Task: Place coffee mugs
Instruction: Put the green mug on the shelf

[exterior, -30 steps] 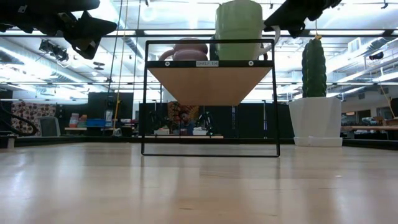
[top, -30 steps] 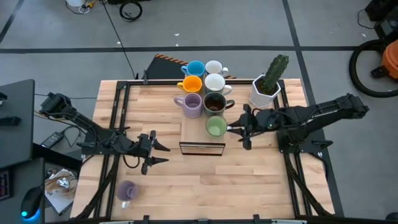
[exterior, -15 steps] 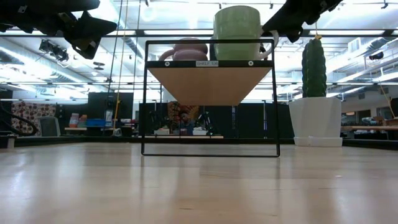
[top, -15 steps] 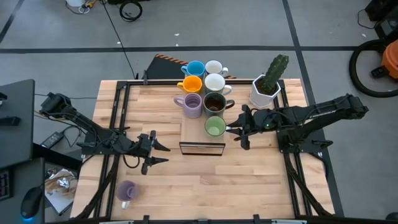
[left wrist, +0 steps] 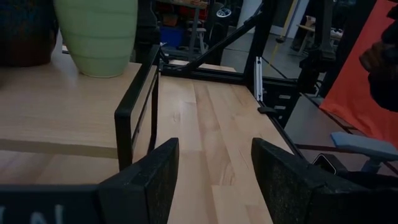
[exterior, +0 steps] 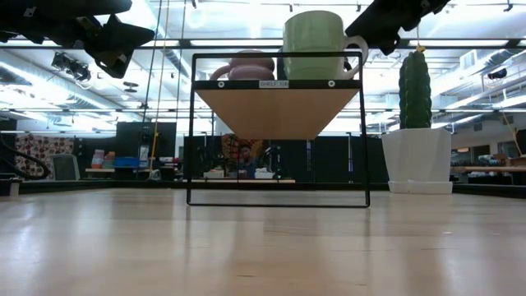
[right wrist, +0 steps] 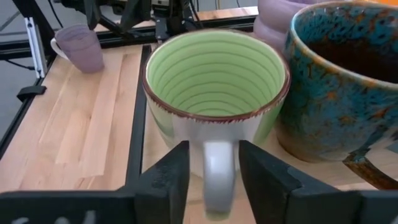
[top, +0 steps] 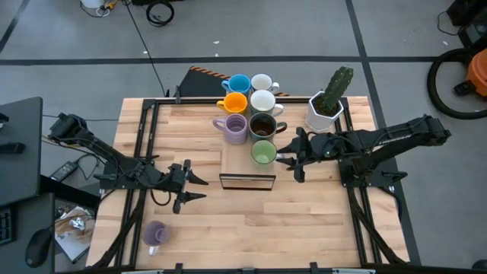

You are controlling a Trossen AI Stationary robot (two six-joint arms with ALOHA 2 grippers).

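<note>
A big open workshop or lab: grey concrete floor (top: 304, 30), ceiling strip lights (exterior: 164, 33), loose cables (top: 160, 11), a wooden test table (top: 228, 228).

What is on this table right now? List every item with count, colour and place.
green mug: one, on the shelf's front right, handle towards the right arm
brown-speckled teal mug: one, just behind the green one
lavender mugs: two, one left of the teal one, one alone at the table's front left
orange mug: one, behind the lavender one
light blue mug: one, rear of the cluster
white mugs: two, rear right of the cluster
cactus pot: one, white with green cactus, right rear
shelf: one, wood top, black frame, table centre
table: one, light wood
left gripper: fingers open, empty, front left
right gripper: fingers either side of the green mug's handle
</note>
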